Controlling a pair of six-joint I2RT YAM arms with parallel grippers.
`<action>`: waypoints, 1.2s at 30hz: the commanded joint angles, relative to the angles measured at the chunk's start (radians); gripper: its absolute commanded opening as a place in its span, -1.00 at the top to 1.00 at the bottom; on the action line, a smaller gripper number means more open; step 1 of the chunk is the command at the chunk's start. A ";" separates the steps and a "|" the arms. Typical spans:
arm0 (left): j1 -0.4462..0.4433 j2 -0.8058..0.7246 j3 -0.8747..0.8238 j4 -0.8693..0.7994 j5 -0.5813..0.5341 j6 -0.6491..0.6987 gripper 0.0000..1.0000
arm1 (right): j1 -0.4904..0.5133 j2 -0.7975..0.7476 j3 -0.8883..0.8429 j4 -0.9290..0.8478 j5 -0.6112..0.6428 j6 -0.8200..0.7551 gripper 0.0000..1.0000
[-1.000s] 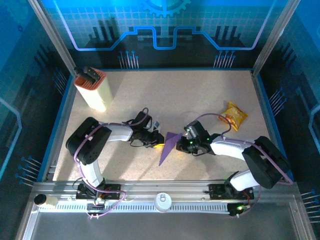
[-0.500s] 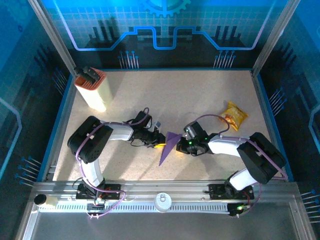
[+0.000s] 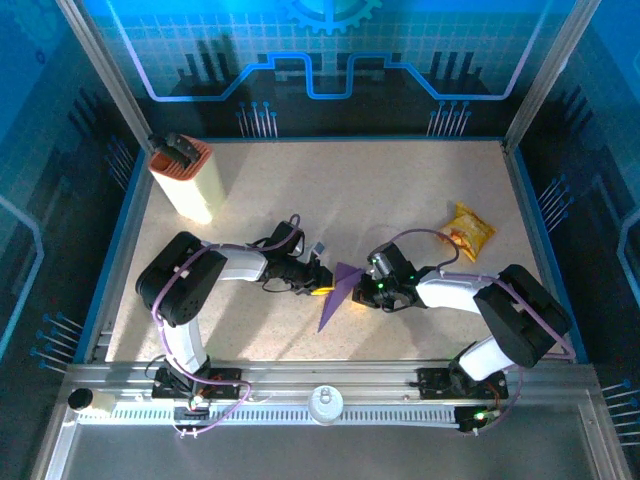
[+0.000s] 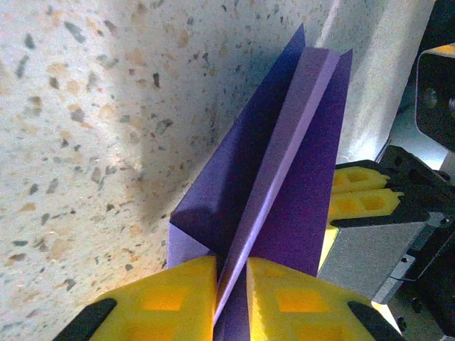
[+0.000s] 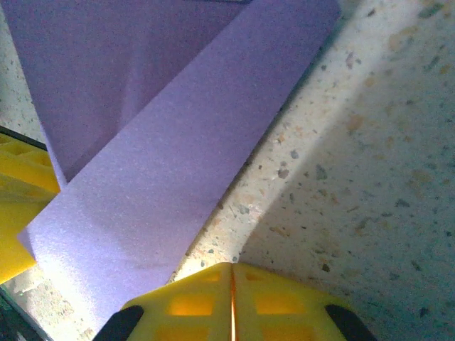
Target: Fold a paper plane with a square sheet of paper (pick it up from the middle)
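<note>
Left claw point(image 4: 231, 264) was closing on the plane point(image 4: 284, 163) along its centre ridge, seemingly to sharpen that crease; the plane lay well right of the box point(image 3: 185, 182). Farther right, the right claw point(image 5: 232, 273) was closed empty beside the wing, perhaps to brace it.

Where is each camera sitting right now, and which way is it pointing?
Top external: above and behind the arm bases, looking down on the table; both arms show, left hand and right hand either side of the paper plane.
Left wrist: low over the table, facing along the paper plane; the left hand is closing on it, right hand beyond.
Right wrist: low, facing the paper plane; the right hand, shut, at the bottom edge.
Shared: all three see the paper plane.
</note>
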 commanded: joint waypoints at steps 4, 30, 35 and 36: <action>-0.026 -0.036 0.001 -0.018 0.011 0.078 0.77 | 0.017 -0.008 -0.010 0.028 0.003 0.015 0.77; -0.159 -0.416 -0.053 -0.349 -0.652 0.135 0.92 | 0.085 -0.196 0.068 0.037 0.009 0.162 -0.04; -0.172 -0.400 -0.045 -0.362 -0.658 0.133 0.92 | 0.118 -0.095 0.091 0.134 0.018 0.247 -0.05; -0.172 -0.395 -0.043 -0.369 -0.663 0.131 0.92 | 0.121 -0.070 0.096 0.158 0.008 0.257 -0.05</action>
